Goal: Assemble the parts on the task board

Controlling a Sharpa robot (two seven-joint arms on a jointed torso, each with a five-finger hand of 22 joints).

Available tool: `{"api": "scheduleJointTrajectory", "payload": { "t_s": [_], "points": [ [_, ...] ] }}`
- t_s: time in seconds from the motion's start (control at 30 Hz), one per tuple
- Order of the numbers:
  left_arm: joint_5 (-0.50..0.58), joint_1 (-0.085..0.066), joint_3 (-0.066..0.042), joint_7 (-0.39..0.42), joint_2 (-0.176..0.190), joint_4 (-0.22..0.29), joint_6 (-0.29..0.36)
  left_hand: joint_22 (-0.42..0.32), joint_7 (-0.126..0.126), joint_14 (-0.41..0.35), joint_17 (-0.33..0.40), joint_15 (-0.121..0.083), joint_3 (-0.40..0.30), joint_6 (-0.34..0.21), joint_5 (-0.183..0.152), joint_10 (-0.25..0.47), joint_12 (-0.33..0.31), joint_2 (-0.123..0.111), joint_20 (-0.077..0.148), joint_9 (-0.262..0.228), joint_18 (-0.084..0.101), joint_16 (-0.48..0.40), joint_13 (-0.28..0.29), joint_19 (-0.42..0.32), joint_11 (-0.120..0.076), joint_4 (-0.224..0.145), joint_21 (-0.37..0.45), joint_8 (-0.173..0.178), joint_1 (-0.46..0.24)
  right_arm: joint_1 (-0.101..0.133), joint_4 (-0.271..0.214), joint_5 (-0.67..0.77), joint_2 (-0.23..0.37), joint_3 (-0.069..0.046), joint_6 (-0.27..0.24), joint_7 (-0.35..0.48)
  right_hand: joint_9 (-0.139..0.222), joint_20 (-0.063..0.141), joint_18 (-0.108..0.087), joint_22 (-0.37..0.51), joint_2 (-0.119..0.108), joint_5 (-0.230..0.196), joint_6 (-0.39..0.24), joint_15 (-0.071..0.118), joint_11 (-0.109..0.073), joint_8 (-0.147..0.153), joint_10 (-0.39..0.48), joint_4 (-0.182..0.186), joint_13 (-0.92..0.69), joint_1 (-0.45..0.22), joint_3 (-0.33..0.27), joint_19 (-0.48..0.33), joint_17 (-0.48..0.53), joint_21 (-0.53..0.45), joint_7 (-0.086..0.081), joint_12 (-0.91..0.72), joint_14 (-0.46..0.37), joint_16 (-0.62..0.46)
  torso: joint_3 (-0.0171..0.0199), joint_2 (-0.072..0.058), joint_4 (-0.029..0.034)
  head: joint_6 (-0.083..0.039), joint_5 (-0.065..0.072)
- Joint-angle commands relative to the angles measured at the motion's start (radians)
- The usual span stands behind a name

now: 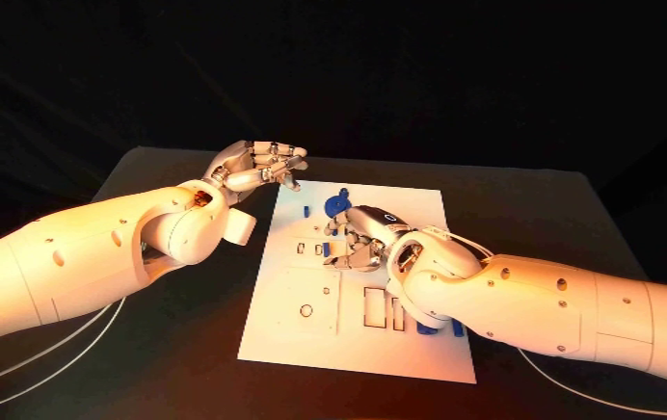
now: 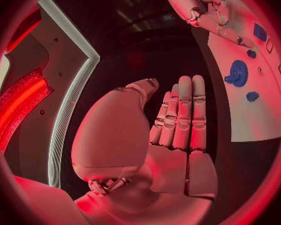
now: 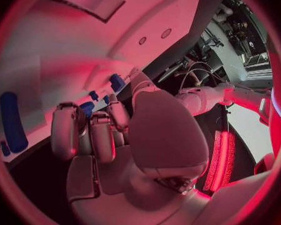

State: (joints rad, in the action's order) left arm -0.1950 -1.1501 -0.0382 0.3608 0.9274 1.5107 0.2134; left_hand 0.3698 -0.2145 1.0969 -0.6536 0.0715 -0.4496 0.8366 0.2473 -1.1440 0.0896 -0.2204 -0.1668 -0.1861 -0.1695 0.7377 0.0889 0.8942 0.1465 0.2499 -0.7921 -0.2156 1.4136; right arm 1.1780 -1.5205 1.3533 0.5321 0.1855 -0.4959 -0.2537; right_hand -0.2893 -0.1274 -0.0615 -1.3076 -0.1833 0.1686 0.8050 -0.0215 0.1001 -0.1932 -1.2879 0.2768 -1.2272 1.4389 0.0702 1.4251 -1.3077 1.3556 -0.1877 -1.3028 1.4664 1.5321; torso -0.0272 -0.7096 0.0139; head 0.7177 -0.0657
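right silver hand curls well above the flat white task board, fingertips clear of a small blue part; grip not clear | left silver hand hangs empty beyond the board edge, fingers together | round blue gear just beside | seat squarely, press straight down

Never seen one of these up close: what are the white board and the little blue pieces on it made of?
The task board looks like matte white plastic or painted sheet: flat, with clean cut-out slots. The blue parts, like the gear-shaped one, look like moulded or printed plastic: solid colour, no metallic shine. I can't be certain.
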Motion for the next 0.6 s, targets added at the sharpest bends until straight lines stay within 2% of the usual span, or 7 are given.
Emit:
{"api": "scheduleJointTrajectory", "payload": {
  "t_s": [0.03,0.13,0.27,0.3,0.37,0.4,0.6],
  "points": [
    [-0.084,0.000,0.000,-0.069,-0.003,-0.004,-0.043,-0.001,0.001,0.024,-0.025,-0.005,0.033,-0.008,-0.005,-0.018,0.039,-0.006,-0.001,-0.006,-0.015,0.045,0.022,0.021,-0.009,0.031,-0.008,-0.002,-0.044,0.018,-0.031,-0.035,0.026,-0.004,-0.055,0.063,0.000,-0.004,0.002,-0.098,0.003,0.005,0.008,-0.005,0.001,0.001,-0.003,0.008,-0.003,0.015,0.001,0.002,-0.149,-0.006,0.001,-0.008,0.077,-0.003,0.0018,0.002,-0.0030,-0.001,0.001],
    [-0.146,-0.001,0.000,-0.123,-0.005,-0.008,-0.044,0.016,0.015,0.047,-0.098,-0.022,0.075,-0.001,-0.002,-0.011,0.156,0.011,0.018,-0.030,-0.015,0.165,0.104,0.071,-0.024,0.036,-0.052,-0.049,-0.068,0.042,-0.069,-0.087,0.071,-0.008,-0.065,0.117,-0.006,-0.001,0.001,-0.097,0.018,0.002,0.035,0.000,-0.004,-0.013,-0.012,0.007,-0.013,0.035,0.016,0.001,-0.148,-0.008,0.008,-0.018,0.077,-0.004,0.0029,0.004,-0.0017,-0.001,0.000],
    [-0.225,-0.001,0.000,-0.221,-0.009,-0.014,-0.057,0.074,0.036,0.210,-0.446,-0.039,0.125,0.008,-0.002,0.063,0.477,0.029,0.035,-0.088,-0.014,0.521,0.339,0.116,-0.048,0.035,-0.161,-0.162,-0.096,0.072,-0.113,-0.178,0.140,-0.012,-0.063,0.168,-0.009,0.002,-0.002,-0.087,0.025,0.002,0.044,0.003,-0.008,-0.020,-0.011,0.005,-0.012,0.046,0.025,-0.008,-0.137,-0.023,0.011,-0.018,0.074,-0.008,0.0039,0.009,-0.0019,0.001,-0.003],
    [-0.248,-0.001,0.000,-0.249,-0.010,-0.016,-0.064,0.102,0.051,0.279,-0.557,-0.051,0.146,0.026,0.000,0.075,0.625,0.051,0.049,-0.126,-0.015,0.617,0.440,0.136,-0.072,0.035,-0.212,-0.225,-0.170,0.079,-0.123,-0.203,0.157,-0.013,-0.061,0.174,-0.009,0.002,-0.003,-0.084,0.027,0.002,0.044,0.003,-0.008,-0.020,-0.009,0.004,-0.011,0.048,0.027,-0.011,-0.135,-0.027,0.011,-0.017,0.073,-0.009,0.0042,0.011,-0.0018,0.003,-0.002],
    [-0.310,-0.001,0.000,-0.320,-0.011,-0.018,-0.082,0.125,0.060,0.291,-0.586,-0.057,0.156,-0.005,0.002,0.137,0.746,0.064,0.055,-0.168,-0.016,0.645,0.527,0.123,-0.069,0.043,-0.248,-0.282,-0.212,0.097,-0.145,-0.270,0.198,-0.015,-0.055,0.185,-0.009,0.003,-0.004,-0.083,0.030,0.002,0.044,0.003,-0.008,-0.021,-0.008,0.005,-0.009,0.049,0.029,-0.012,-0.134,-0.030,0.011,-0.016,0.073,-0.010,0.0057,0.015,-0.0032,0.004,-0.003],
    [-0.349,-0.002,0.000,-0.364,-0.012,-0.019,-0.096,0.235,0.077,0.332,-0.646,-0.070,0.189,0.006,0.000,0.114,0.848,0.077,0.060,-0.208,0.002,0.689,0.597,0.178,-0.083,0.043,-0.324,-0.341,-0.282,0.107,-0.155,-0.310,0.222,-0.016,-0.050,0.190,-0.009,0.003,-0.004,-0.083,0.030,0.002,0.044,0.003,-0.008,-0.021,-0.008,0.004,-0.009,0.049,0.030,-0.012,-0.134,-0.030,0.011,-0.016,0.073,-0.010,0.0069,0.017,-0.0040,0.004,-0.005],
    [-0.504,-0.019,-0.001,-0.565,-0.035,-0.028,-0.175,0.414,0.109,0.390,-0.735,-0.095,0.221,0.006,0.002,-0.006,1.066,0.089,0.085,-0.308,0.027,0.745,0.833,0.261,-0.111,0.044,-0.442,-0.459,-0.285,0.148,-0.173,-0.445,0.310,-0.018,-0.032,0.204,-0.009,0.003,-0.004,-0.082,0.034,0.001,0.044,0.004,-0.009,-0.021,-0.007,0.004,-0.010,0.053,0.033,-0.013,-0.132,-0.031,0.012,-0.016,0.072,-0.010,0.0108,0.028,-0.0056,0.008,-0.013]
  ]
}}
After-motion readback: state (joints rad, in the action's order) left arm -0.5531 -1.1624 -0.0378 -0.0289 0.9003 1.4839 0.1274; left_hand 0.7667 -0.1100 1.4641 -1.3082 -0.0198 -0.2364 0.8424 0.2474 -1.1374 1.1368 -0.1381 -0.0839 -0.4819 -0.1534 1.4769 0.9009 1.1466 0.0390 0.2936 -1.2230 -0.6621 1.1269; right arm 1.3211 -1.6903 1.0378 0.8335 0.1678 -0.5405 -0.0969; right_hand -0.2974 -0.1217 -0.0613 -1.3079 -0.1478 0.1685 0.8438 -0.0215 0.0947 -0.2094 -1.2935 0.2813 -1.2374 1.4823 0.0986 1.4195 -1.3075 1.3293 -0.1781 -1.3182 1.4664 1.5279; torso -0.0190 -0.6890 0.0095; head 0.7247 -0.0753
